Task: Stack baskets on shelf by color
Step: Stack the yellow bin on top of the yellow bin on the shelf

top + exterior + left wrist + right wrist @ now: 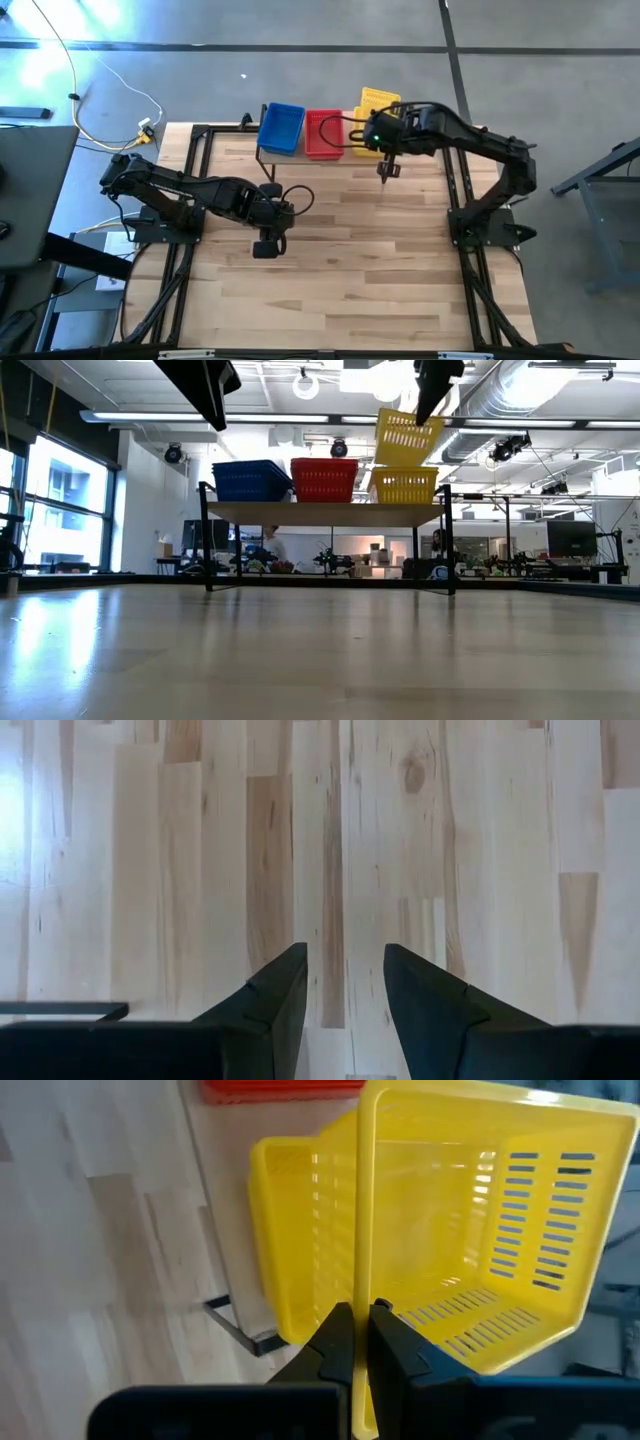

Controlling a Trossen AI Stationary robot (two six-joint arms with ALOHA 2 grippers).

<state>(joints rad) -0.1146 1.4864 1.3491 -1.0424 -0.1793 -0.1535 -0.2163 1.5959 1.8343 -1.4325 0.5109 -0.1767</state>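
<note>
The shelf [330,513] stands at the table's far edge. On it sit a blue stack of baskets [281,129], a red stack [322,134] and a yellow stack [405,486]. My right gripper [358,1330] is above the yellow stack, shut on another yellow basket [404,436], which hangs tilted just over it. My left gripper [345,985] is open and points down over bare tabletop near the table's middle left [270,225], well away from the shelf. My right gripper pinches the yellow basket's thin top rim [360,1295] between its two fingers, which lie across the rim. It comes from above, at the basket's right-hand side in the low view [424,418]. The basket is lifted clear, tilted, and hangs below the fingers above the yellow stack.
The wooden tabletop [380,260] lies bare in front of the shelf. Black frame rails [190,160] run along the table's sides. Cables lie on the floor [110,90] beyond the far left corner. The room behind the shelf shows desks and equipment.
</note>
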